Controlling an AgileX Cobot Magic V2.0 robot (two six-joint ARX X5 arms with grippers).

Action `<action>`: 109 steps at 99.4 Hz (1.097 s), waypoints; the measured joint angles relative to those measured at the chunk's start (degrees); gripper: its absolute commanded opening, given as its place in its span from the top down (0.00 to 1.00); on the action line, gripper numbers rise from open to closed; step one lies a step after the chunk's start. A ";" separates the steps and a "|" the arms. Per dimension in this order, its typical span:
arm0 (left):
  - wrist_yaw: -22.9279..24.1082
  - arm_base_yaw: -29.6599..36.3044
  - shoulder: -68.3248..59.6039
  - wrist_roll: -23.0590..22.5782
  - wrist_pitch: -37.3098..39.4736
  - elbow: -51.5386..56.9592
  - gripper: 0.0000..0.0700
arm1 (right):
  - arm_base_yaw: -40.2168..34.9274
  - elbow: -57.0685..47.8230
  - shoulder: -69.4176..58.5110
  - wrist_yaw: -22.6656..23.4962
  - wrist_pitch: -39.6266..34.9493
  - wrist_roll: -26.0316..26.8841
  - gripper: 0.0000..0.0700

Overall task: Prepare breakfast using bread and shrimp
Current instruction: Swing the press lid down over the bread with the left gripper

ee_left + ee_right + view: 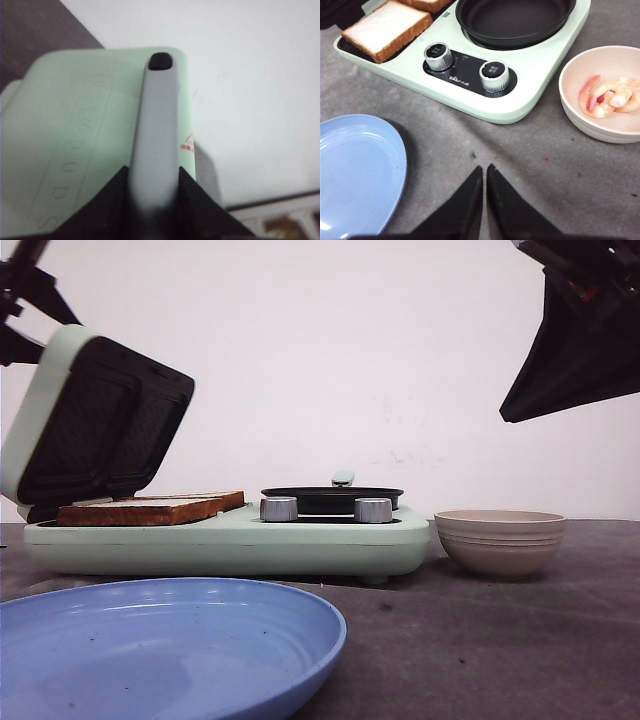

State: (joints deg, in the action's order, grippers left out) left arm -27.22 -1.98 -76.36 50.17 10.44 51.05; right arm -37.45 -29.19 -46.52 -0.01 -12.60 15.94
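Left pincer (155, 192) is gripping the lid handle (156, 135), right pincer (485, 197) is hanging closed and empty; bread (387, 27) is sitting on the sandwich plate, shrimp (610, 96) are waiting in the bowl (580, 120), frying pan (512, 20) is sitting empty.

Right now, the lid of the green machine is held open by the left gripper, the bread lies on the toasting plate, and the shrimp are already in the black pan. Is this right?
Not quite. The black pan is empty; the shrimp are in the beige bowl beside the machine, as the right wrist view shows. The rest stands: the left gripper grips the lid handle, and the bread lies on the toasting plate.
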 measured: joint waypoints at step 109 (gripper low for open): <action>13.49 20.28 -11.63 -25.68 -3.96 1.09 1.00 | 0.00 0.00 0.00 -0.02 -1.53 0.00 1.00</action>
State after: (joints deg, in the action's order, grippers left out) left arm -13.74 18.31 -87.99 24.49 6.48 52.14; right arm -37.45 -29.19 -46.52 -0.03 -14.13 15.94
